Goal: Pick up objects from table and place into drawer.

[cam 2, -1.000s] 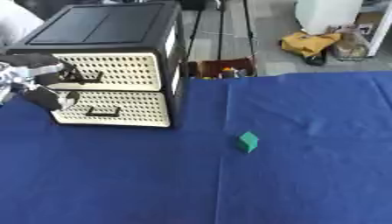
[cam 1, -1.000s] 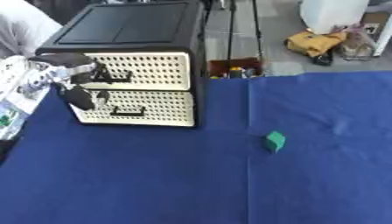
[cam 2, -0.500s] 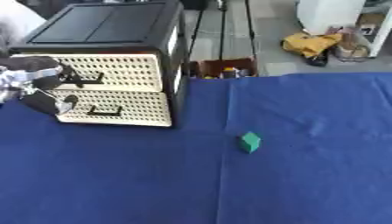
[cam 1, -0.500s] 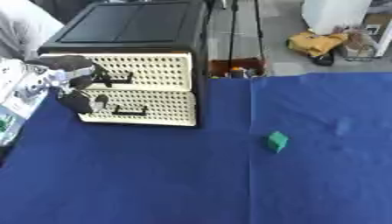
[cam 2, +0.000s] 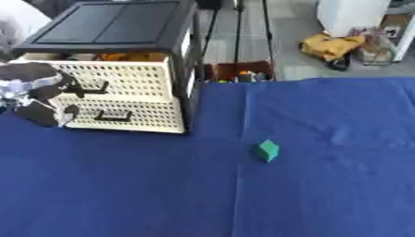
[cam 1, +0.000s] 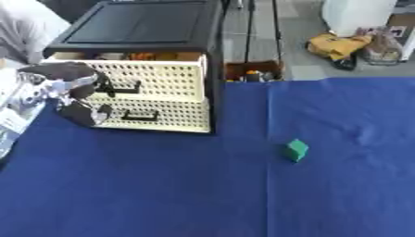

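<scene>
One drawer (cam 1: 134,76), the top one, now stands pulled out, left hand (cam 1: 71,90) curled on its handle (cam 1: 120,87); cube (cam 1: 297,150) awaits.

Green block (cam 1: 297,150); navy cloth (cam 1: 243,194); cream perforated drawers (cam 1: 158,83), blk cabinet (cam 1: 138,23).

A black-framed cabinet with two cream perforated drawers (cam 1: 154,88) stands at the far left of the blue cloth-covered table (cam 1: 243,194), one drawer above the other, the upper drawer (cam 1: 150,76) pulled out a little with things showing inside it. The left hand (cam 1: 69,92) is at the drawers' left front, by the upper handle. A small green cube (cam 1: 297,150) lies on the cloth to the right of the cabinet and nearer, well apart from it.
</scene>
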You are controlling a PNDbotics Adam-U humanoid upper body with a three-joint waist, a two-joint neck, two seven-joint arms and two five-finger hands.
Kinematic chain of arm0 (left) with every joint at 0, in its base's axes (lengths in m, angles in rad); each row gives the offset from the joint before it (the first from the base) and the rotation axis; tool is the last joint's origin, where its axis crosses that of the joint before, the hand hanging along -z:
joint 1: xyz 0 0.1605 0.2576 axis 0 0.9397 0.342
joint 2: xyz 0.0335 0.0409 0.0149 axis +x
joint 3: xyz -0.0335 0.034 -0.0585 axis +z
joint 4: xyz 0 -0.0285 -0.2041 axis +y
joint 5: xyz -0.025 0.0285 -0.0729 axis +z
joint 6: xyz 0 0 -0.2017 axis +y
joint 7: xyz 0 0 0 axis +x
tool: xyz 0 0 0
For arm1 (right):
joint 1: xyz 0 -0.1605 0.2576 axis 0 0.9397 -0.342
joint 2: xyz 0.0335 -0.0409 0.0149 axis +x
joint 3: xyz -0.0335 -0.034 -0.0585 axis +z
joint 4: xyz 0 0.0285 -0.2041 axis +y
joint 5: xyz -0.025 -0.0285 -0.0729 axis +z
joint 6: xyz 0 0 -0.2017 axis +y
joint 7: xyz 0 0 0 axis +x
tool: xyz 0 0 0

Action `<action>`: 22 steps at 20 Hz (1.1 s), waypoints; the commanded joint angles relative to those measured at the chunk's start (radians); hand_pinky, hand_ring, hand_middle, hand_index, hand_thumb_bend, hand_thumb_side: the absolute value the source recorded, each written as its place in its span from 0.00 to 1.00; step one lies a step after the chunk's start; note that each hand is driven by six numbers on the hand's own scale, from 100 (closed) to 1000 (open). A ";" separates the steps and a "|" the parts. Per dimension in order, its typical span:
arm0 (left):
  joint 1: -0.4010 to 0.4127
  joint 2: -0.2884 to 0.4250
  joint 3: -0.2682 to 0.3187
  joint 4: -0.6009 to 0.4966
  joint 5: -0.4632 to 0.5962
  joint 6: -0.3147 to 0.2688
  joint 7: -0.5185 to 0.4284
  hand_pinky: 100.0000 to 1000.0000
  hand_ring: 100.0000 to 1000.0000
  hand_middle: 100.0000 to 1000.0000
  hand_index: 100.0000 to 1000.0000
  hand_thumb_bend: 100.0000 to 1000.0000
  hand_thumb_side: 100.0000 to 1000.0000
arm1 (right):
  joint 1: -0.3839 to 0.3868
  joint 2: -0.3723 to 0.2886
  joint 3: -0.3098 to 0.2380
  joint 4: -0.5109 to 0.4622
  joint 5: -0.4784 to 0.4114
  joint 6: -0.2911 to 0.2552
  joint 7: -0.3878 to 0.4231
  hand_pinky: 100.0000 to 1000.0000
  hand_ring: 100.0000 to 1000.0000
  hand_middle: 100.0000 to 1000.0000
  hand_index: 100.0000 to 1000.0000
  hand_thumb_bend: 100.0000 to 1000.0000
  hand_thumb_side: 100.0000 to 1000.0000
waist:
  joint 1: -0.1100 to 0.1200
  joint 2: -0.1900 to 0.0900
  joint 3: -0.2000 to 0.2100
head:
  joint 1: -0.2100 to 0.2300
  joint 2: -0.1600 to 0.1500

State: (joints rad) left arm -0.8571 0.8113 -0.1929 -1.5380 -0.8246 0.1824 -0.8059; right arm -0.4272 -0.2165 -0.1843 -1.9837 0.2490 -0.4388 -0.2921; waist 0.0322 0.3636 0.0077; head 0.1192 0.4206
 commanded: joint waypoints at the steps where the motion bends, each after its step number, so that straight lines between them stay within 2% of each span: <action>1: 0.017 0.053 0.012 -0.029 -0.004 0.000 -0.010 0.00 0.00 0.07 0.71 0.02 0.13 | -0.012 -0.015 -0.005 -0.016 -0.009 0.001 -0.004 0.64 0.61 0.42 0.71 0.00 0.84 | -0.002 -0.015 0.006 | -0.004 -0.010; 22: 0.110 0.094 0.028 -0.197 0.022 0.025 -0.017 0.00 0.00 0.07 0.71 0.00 0.12 | -0.022 -0.011 -0.006 -0.016 -0.011 -0.002 -0.010 0.64 0.61 0.42 0.71 0.00 0.84 | -0.012 -0.019 0.019 | -0.007 -0.019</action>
State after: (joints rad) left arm -0.7415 0.8637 -0.1808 -1.7181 -0.8077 0.2040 -0.8203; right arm -0.4365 -0.2163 -0.1851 -1.9837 0.2476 -0.4393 -0.2999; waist 0.0208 0.3650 0.0248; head 0.1128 0.4145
